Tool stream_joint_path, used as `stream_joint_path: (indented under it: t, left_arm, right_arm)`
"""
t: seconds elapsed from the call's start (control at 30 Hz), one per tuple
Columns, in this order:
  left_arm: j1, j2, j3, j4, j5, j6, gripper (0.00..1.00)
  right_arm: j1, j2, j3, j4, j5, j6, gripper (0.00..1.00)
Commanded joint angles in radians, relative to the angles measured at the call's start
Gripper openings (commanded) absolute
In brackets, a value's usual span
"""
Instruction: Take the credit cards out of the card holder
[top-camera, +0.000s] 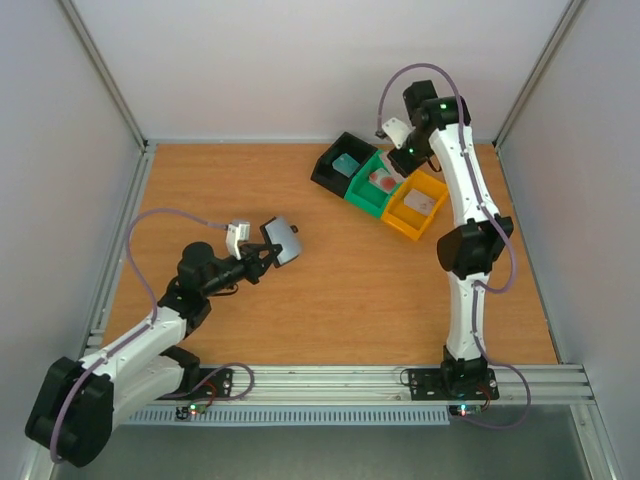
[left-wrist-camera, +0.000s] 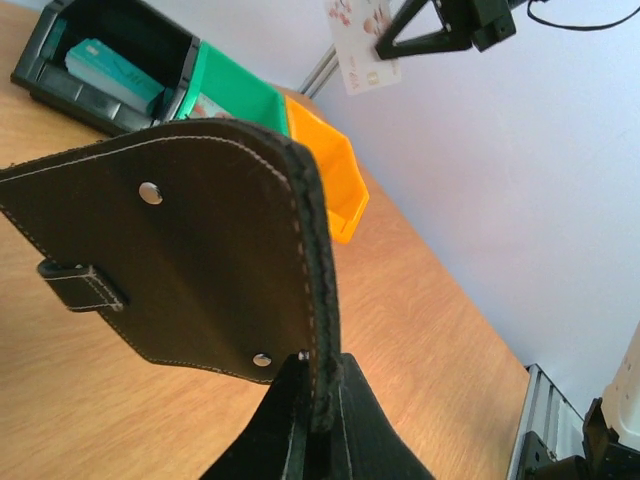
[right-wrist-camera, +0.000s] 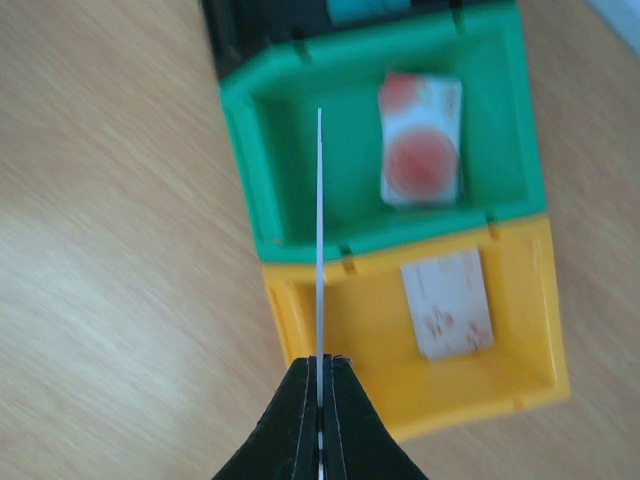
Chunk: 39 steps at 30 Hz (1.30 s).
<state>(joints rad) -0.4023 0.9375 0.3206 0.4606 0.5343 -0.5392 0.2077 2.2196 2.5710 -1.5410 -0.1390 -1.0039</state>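
Right wrist view: right gripper (right-wrist-camera: 320, 365) pinches thin whitish plastic card (left-wrist-camera: 360, 40) by one edge, so it could slip. Left gripper (left-wrist-camera: 315, 385) squeezes flat black leather wallet (left-wrist-camera: 180, 260).

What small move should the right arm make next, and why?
Probably lower the right claw slightly and open it. It is shut on a thin whitish plastic card, held edge-on above the green plastic tray and the orange plastic tray; which tray it should go in I cannot tell. The left claw holds the flat black leather card holder up, away from the trays.
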Motion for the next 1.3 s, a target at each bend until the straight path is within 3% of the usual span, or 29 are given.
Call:
stream_joint_path:
  t: [0.0,0.27,0.7,1.27]
  left_arm:
    - [0.006,0.005,-0.011,0.078,0.007,-0.042,0.0]
    - [0.006,0.01,-0.013,0.075,0.004,0.011,0.0]
    - [0.006,0.041,-0.017,0.07,-0.006,0.027,0.0]
    - [0.006,0.052,-0.02,0.072,-0.01,0.036,0.0]
  right_arm:
    - [-0.046,-0.033,-0.144,-0.039,0.261,-0.003,0.01]
    - [-0.081,0.01,-0.291,-0.038,0.308,-0.008,0.01]
    - [-0.102,0.205,-0.126,0.036,0.311,-0.14,0.01]
    - [-0.102,0.265,-0.133,0.089,0.388,-0.212,0.01]
